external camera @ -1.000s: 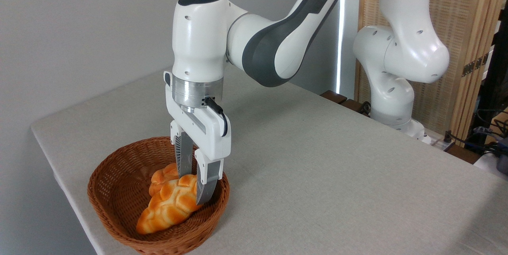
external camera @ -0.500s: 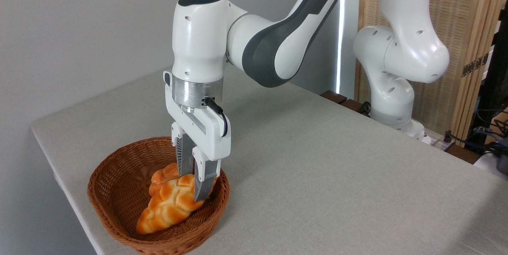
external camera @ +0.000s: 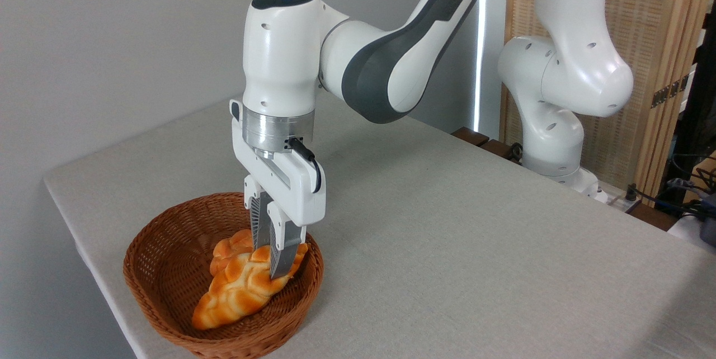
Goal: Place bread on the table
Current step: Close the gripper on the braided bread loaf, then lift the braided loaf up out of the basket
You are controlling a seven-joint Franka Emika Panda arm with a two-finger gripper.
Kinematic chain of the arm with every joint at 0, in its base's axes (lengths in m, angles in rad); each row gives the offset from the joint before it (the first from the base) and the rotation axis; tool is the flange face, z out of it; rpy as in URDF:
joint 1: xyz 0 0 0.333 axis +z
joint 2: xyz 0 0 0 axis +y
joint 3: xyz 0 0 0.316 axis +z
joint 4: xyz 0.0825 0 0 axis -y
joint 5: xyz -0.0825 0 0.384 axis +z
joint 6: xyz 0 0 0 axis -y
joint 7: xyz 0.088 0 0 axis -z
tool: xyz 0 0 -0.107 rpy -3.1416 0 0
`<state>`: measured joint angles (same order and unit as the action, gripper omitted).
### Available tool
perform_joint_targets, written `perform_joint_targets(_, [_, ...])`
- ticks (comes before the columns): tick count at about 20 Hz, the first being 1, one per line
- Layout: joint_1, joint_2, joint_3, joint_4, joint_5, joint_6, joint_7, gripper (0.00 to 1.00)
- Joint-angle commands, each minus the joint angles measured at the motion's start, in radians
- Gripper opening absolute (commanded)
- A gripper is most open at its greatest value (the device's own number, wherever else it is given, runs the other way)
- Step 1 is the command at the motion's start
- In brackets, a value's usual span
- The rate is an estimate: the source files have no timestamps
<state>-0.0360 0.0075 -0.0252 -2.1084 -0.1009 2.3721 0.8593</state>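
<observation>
Camera, lower left: bread (external camera: pixel 238 292) in basket (external camera: pixel 162 269) on surface (external camera: pixel 447 247); gripper (external camera: pixel 267 267) jaws clenched on loaf's upper end.

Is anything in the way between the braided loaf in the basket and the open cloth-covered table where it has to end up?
Only the wicker basket wall: the bread lies inside it, so it must be lifted over the rim. The gripper is closed on the loaf's upper end. The table to the right shows nothing on it.

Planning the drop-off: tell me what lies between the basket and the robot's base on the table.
Nothing: in the camera view the grey cloth of the table is bare from the basket to the robot base.
</observation>
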Motion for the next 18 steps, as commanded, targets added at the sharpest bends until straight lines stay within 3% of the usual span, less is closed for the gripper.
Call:
perform_joint_targets(1, [-0.004,-0.015,0.002,-0.01,-0.046,0.03,0.014,0.42])
perform_joint_targets(15, [-0.004,-0.07,0.007,-0.005,-0.091,-0.014,0.001,0.39])
perform_joint_targets(18, [-0.004,-0.087,0.01,-0.002,-0.125,-0.028,-0.002,0.39])
